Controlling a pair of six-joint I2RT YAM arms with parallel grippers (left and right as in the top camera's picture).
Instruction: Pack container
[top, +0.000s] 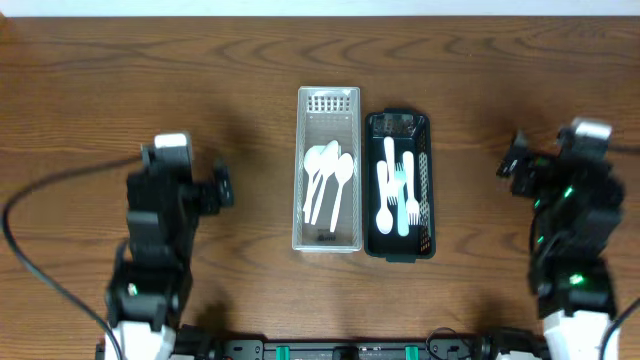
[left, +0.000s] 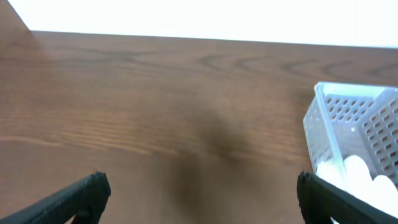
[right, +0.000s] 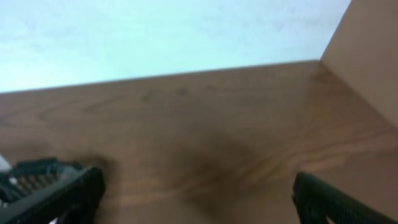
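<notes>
Brown wood table (top: 100, 80), pale wall behind it in the wrist views. We see both arms folded at the near edge, one far left and one far right, well apart from the bins. The left gripper (left: 199, 208) and right gripper (right: 196, 202) are spread wide with nothing between the jaws. The clear container (top: 328, 100) sits mid-table holding white spoons (top: 325, 180). The black container (top: 398, 125) is just beside it on the right, holding forks (top: 398, 195). Only overhead shows the forks. The left wrist catches the clear bin's corner, the right wrist a sliver of the black one.

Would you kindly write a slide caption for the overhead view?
Clear bin of spoons beside black bin of cutlery; left gripper and right gripper open.
</notes>
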